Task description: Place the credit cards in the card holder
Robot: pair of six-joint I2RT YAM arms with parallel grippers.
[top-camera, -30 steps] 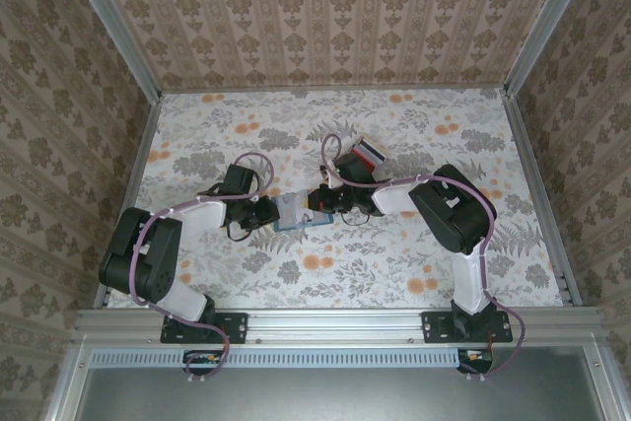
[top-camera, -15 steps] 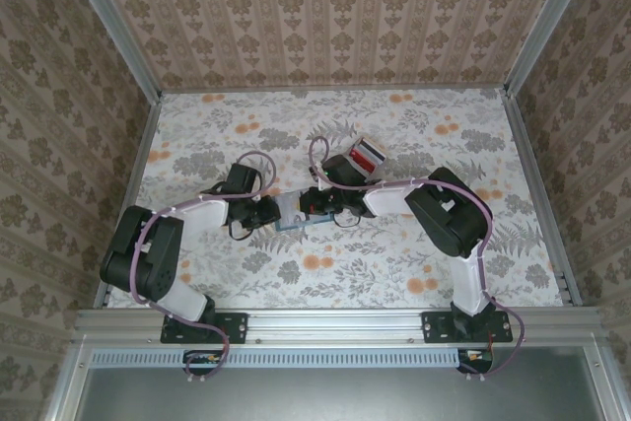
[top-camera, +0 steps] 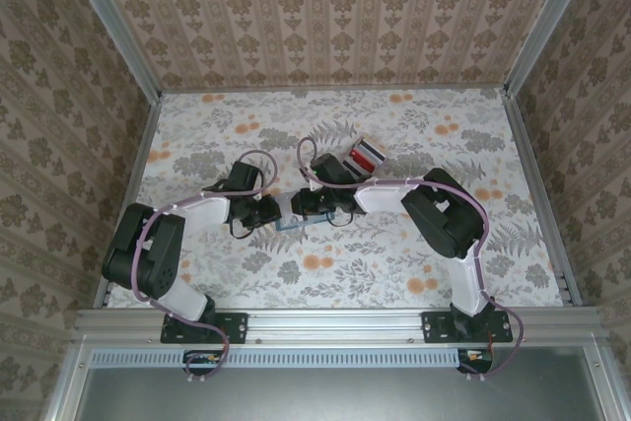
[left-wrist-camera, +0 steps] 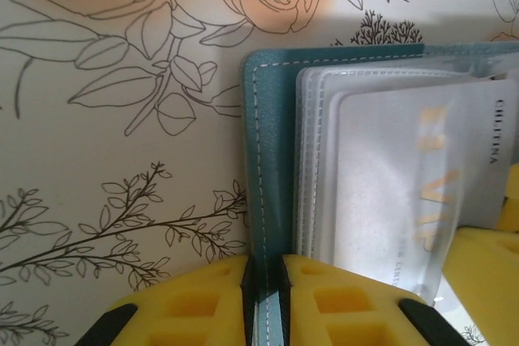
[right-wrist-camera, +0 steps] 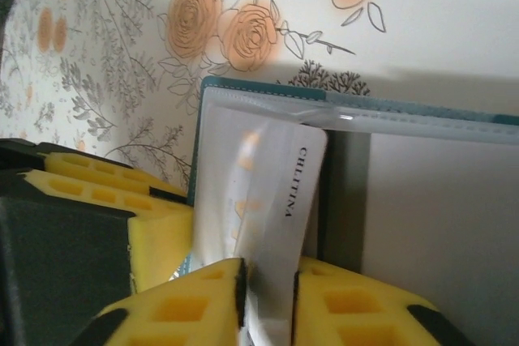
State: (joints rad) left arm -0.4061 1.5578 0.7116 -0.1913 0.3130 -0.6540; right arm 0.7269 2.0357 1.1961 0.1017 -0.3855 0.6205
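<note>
Floral table: your arms meet mid-table.
Left gripper: clamps card holder steady.
Right gripper: narrow around credit card; grip unclear.

both arms reached inward with elbows bent, tips nearly meeting. the left gripper sat clamped on the card holder edge. the right gripper had a credit card between narrowly parted pads; whether it gripped was unclear.
</note>
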